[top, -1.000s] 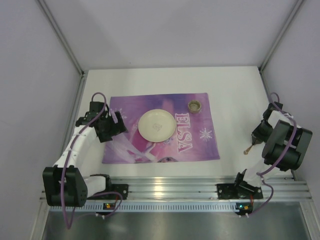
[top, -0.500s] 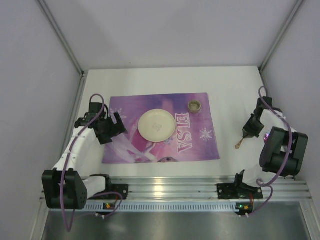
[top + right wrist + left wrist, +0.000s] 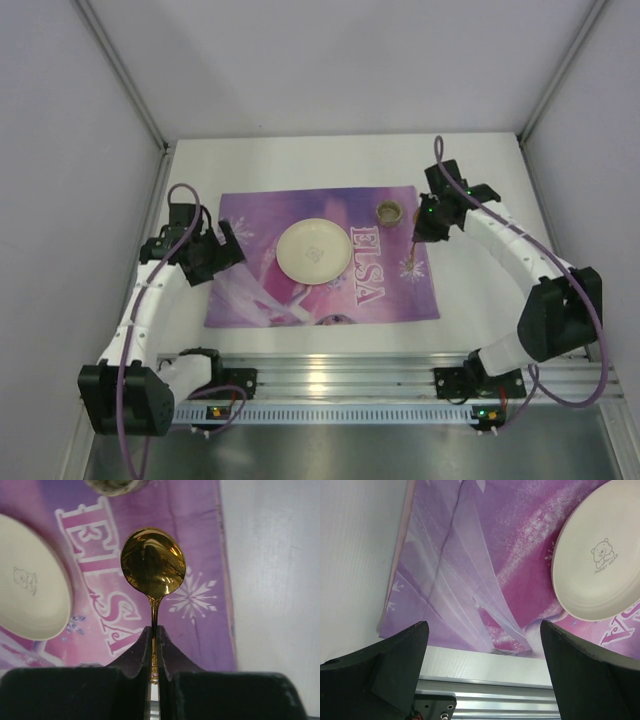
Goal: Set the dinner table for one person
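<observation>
A gold spoon (bowl forward) is clamped by the right gripper over the placemat. The left gripper is spread open.

Pale grey wall panels are closing in at 9, 12 and 3 o'clock, aluminium posts joining them; a brushed metal sheet is gleaming at 6 o'clock.

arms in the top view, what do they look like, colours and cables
Both the left arm and the right arm have white links, black joint housings and a loose purple cable. The fingers are matte black wedges.
</observation>
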`<state>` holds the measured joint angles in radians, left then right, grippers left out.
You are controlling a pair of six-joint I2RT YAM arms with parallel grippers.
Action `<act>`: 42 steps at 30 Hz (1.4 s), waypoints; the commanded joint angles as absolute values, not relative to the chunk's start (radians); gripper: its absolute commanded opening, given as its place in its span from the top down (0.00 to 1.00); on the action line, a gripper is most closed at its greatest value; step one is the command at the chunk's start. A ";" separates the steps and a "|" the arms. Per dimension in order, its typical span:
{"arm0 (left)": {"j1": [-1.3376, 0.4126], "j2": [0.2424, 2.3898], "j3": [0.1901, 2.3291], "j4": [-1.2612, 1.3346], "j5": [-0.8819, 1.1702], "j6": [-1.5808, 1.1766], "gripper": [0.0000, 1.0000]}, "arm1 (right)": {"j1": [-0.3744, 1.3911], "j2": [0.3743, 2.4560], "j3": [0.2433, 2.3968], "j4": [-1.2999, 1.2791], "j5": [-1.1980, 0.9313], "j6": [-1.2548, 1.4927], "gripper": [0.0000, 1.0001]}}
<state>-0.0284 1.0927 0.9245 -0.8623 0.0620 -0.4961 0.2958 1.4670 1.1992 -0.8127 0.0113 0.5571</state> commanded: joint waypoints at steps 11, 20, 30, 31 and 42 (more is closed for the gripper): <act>-0.031 1.009 0.923 -0.859 0.009 -0.479 0.01 | 0.557 1.842 1.451 -0.839 0.038 0.586 1.00; -0.031 0.982 0.920 -0.857 0.012 -0.471 0.01 | 0.580 1.974 1.485 -0.836 0.044 0.566 1.00; -0.031 1.005 0.920 -0.853 0.015 -0.471 0.01 | 0.592 1.927 1.476 -0.834 0.049 0.581 0.49; -0.031 1.008 0.920 -0.854 0.015 -0.471 0.01 | 0.592 1.902 1.476 -0.834 0.054 0.584 0.46; -0.043 1.066 0.914 -0.842 0.046 -0.476 0.02 | 0.100 1.398 1.183 -0.925 0.195 0.520 0.36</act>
